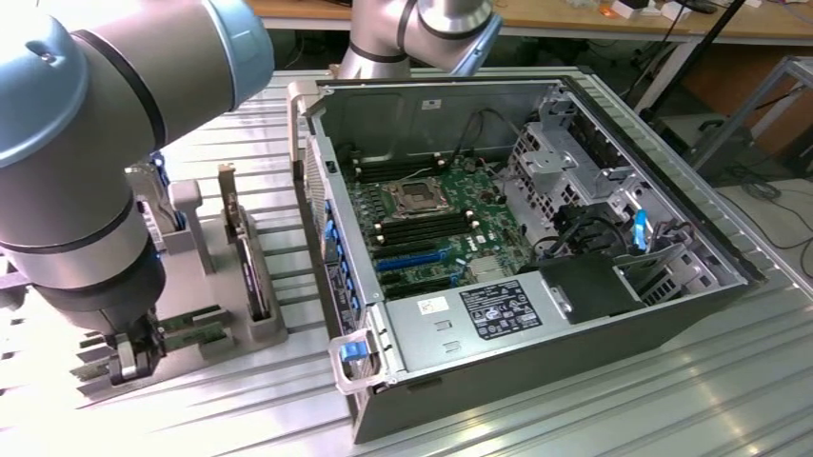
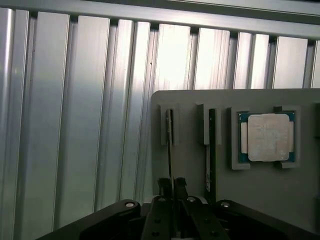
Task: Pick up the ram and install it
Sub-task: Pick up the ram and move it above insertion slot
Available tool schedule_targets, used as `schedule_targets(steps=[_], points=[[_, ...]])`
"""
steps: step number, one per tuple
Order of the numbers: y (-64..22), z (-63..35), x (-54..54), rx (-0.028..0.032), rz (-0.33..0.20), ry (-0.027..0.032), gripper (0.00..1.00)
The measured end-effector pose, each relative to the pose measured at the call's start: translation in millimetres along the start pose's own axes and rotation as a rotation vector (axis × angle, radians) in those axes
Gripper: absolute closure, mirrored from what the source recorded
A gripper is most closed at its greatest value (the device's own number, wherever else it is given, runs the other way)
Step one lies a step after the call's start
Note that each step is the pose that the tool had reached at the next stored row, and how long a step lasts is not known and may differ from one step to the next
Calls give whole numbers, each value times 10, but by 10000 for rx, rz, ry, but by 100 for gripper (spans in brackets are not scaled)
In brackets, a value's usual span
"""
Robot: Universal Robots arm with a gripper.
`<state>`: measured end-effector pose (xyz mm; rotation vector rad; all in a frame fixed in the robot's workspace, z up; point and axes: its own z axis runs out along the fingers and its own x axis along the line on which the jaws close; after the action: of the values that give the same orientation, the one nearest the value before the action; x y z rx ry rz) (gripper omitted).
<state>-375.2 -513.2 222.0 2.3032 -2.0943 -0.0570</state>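
ram (image 2: 170, 150) thin, edge-on in grey slotted holder (image 2: 260, 192); black fingers (image 2: 163, 189) clamped on its narrow edge

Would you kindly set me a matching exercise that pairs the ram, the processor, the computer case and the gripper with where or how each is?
1. ram
2. processor
3. computer case
4. gripper

a. side open, motherboard exposed
b. flat in a square recess of the grey holder
c. shut on the ram
d. on edge in a slot of that holder

Pairs: 1-d, 2-b, 3-a, 4-c
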Motion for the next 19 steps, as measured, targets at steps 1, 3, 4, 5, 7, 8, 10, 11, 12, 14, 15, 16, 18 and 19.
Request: schedule_targets(steps=[1,3,4,5,7,8,10,11,12,14,15,16,18,19], points=[[1,-28,0,-5,0,7,86],[3,-69,-1,-9,1,14,86],[4,-85,-1,-10,1,17,86],[5,-104,-1,-13,1,22,86],[6,-135,-1,-16,1,30,86],[6,-152,-1,-18,2,37,86],[9,-222,-2,-28,3,56,86],[10,-261,-3,-37,4,61,86],[10,-287,-4,-44,5,70,86],[11,-351,-5,-61,5,90,86],[11,-379,-5,-67,5,98,86],[11,-409,-5,-74,6,104,86],[12,-454,-6,-85,6,116,86],[12,-480,-6,-91,6,123,86]])
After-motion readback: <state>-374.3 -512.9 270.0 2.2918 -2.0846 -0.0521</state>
